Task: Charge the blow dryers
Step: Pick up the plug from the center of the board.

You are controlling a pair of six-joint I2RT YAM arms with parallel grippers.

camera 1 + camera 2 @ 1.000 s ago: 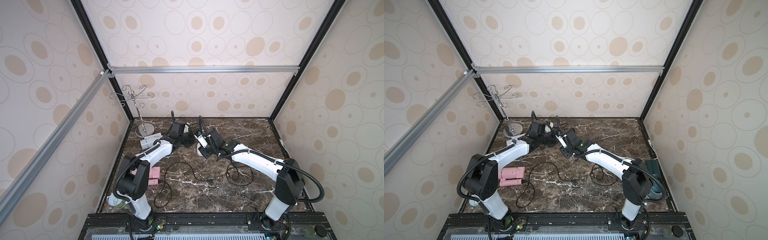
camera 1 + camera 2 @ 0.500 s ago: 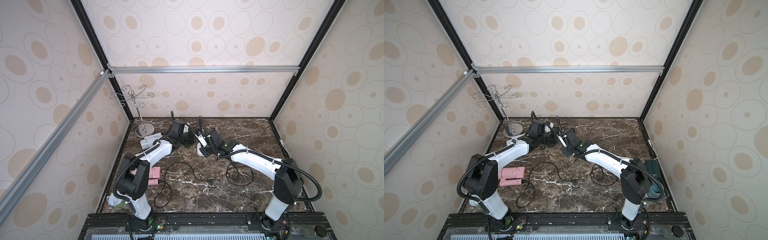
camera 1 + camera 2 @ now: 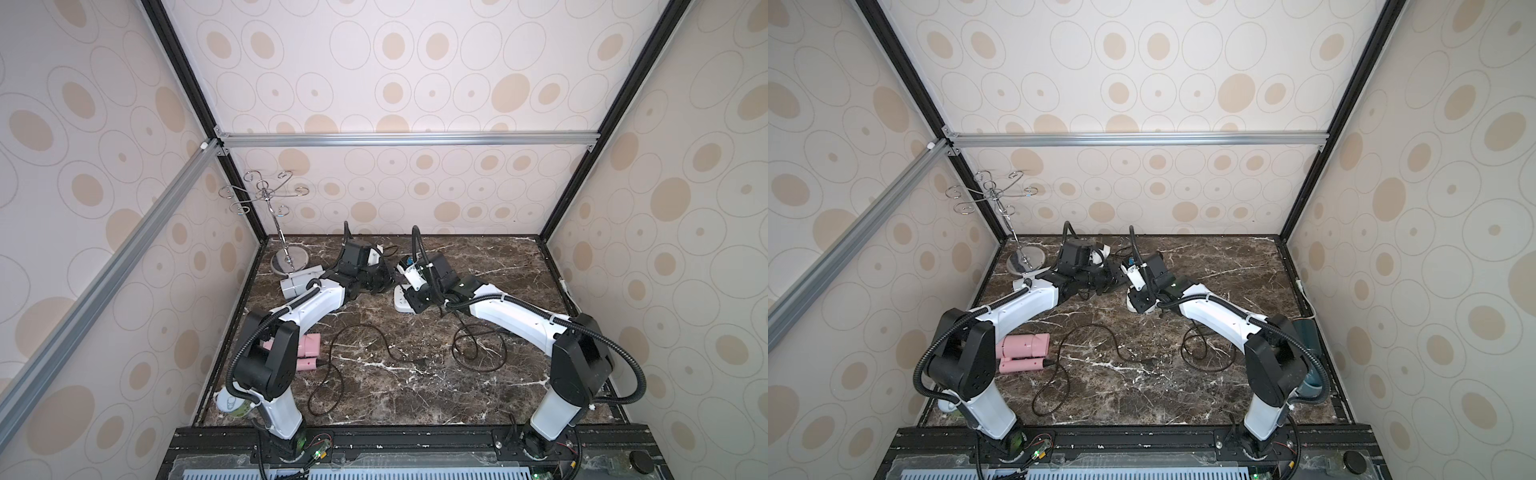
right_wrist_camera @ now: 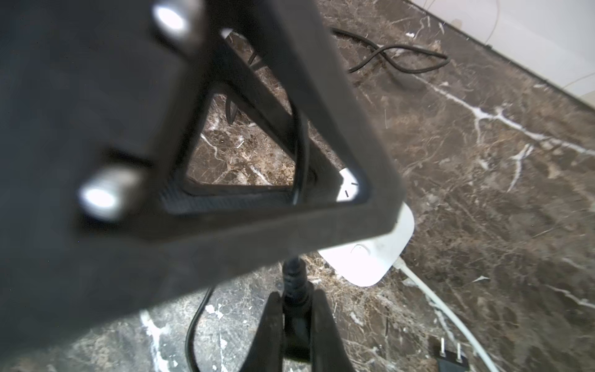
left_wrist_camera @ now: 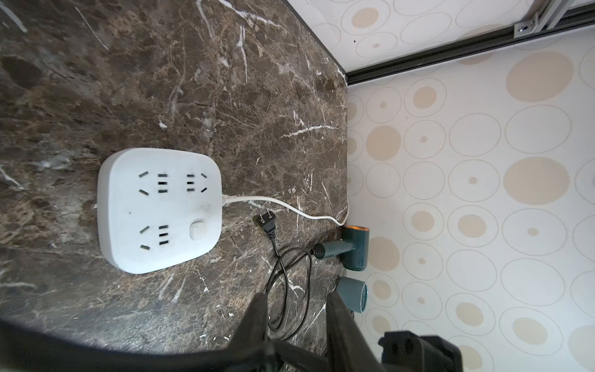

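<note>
In the right wrist view my right gripper (image 4: 295, 294) is shut on a black plug (image 4: 294, 322), just short of the white socket block (image 4: 370, 254). The plug's cord runs up past a finger (image 4: 225, 161) of my left gripper, which fills that view. My left gripper (image 5: 296, 296) is open, with only table and cord behind the gap. The dark green blow dryer (image 5: 352, 249) lies against the right wall, its plug (image 5: 266, 224) loose beside the socket block (image 5: 159, 209). The pink blow dryer (image 3: 305, 353) lies at the left. The white blow dryer (image 3: 297, 282) is half hidden behind my left arm.
A round grey-blue cup (image 5: 352, 294) lies by the right wall next to the green dryer. A chrome hook stand (image 3: 289, 264) stands at the back left. Black cords loop over the middle of the marble table (image 3: 415, 395). The block's white cable (image 5: 289, 206) runs to the right wall.
My right gripper has closed on the black plug. My left gripper's jaws have parted. Both arms have stayed close together at the back middle, the right one edging slightly right.
</note>
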